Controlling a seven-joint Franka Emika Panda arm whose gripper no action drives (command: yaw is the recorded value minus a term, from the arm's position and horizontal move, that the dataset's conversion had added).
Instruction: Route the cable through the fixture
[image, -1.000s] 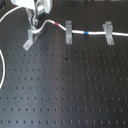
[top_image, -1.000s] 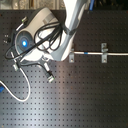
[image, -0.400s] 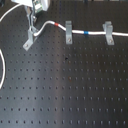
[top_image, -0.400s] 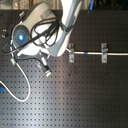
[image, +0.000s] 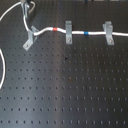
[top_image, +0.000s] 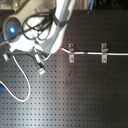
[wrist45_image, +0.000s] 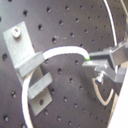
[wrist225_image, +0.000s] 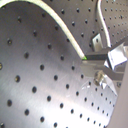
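The white cable (image: 95, 34) runs from the first exterior view's right through two upright clips, with its blue band (image: 86, 33) between them and its red band (image: 55, 30) left of them. It reaches the slanted grey fixture (image: 30, 39), then rises to my gripper (image: 27, 6) at the far edge. In the first wrist view the cable (wrist45_image: 62, 51) passes across the fixture (wrist45_image: 25, 57) into my gripper (wrist45_image: 92, 61), which is shut on it. The second wrist view shows the cable (wrist225_image: 65, 26) leading to the gripper (wrist225_image: 94, 59). In the second exterior view my arm hides the fixture.
Two upright grey clips (image: 68, 33) (image: 107, 33) hold the cable on the black perforated board (image: 70, 85). Slack cable loops along the first exterior view's left edge (image: 3, 65) and at the second exterior view's lower left (top_image: 22, 96). The white arm (top_image: 50, 30) covers the second exterior view's upper left.
My gripper has moved with the cable toward the far edge and to the left in the first exterior view, drawing the cable against the slanted fixture.
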